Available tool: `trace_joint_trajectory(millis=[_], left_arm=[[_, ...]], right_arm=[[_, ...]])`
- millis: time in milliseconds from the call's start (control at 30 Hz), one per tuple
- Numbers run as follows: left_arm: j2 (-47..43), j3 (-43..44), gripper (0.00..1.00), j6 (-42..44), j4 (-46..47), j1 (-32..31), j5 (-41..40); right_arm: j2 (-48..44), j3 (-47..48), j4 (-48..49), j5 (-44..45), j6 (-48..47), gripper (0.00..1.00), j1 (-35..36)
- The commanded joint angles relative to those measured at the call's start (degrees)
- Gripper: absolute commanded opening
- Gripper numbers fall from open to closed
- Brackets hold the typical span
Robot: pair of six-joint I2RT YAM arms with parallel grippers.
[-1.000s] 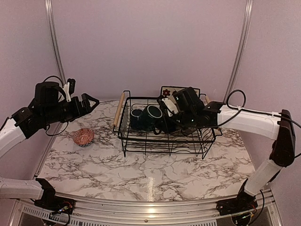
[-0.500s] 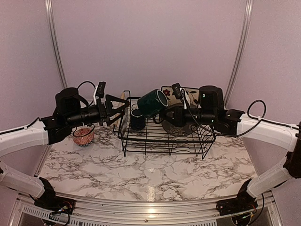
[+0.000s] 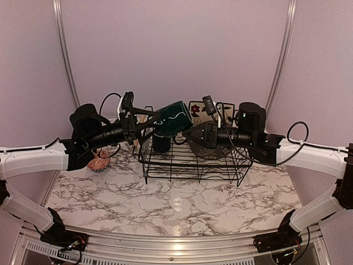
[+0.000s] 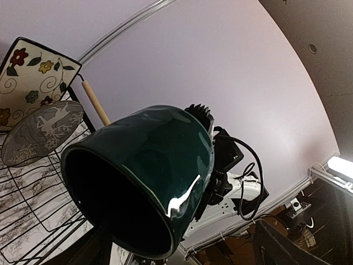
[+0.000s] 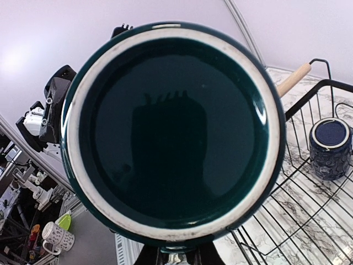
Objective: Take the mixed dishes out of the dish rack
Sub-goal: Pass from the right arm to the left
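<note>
My right gripper [image 3: 189, 132] is shut on a dark teal mug [image 3: 172, 117] and holds it on its side in the air above the left end of the black wire dish rack [image 3: 193, 165]. In the right wrist view the mug's base [image 5: 171, 127] fills the frame, with the gripper [image 5: 176, 255] closed on its handle below. My left gripper [image 3: 146, 123] is open, right at the mug's mouth [image 4: 118, 204]. A dark blue mug [image 3: 160, 142] stands in the rack. The grey plate [image 4: 41, 132] and the square floral plate [image 4: 27, 77] stand at the rack's far side.
The small bowl [image 3: 98, 161] sits on the marble table left of the rack, partly behind my left arm. The rack's light wooden handle [image 5: 292, 80] is just beside the held mug. A pale wall stands close behind the rack.
My right gripper has lifted the teal mug higher. My left arm has swung right, its open fingers now at the mug's mouth.
</note>
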Motion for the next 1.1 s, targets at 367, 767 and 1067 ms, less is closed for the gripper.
trace_joint_trajectory(millis=[367, 767, 1067], left_arm=[[6.61, 1.50, 0.56, -9.98, 18.25, -1.32, 3.23], [7.93, 2.91, 0.17, -10.97, 19.48, -1.56, 4.19], [6.37, 2.22, 0.02, -10.40, 19.12, -1.56, 4.36]], right_arm=[[2.54, 0.46, 11.62, -3.62, 3.29, 0.00, 1.74], [1.74, -0.37, 11.37, -3.20, 2.87, 0.00, 1.83], [1.11, -0.90, 10.48, -1.88, 2.48, 0.16, 1.78]])
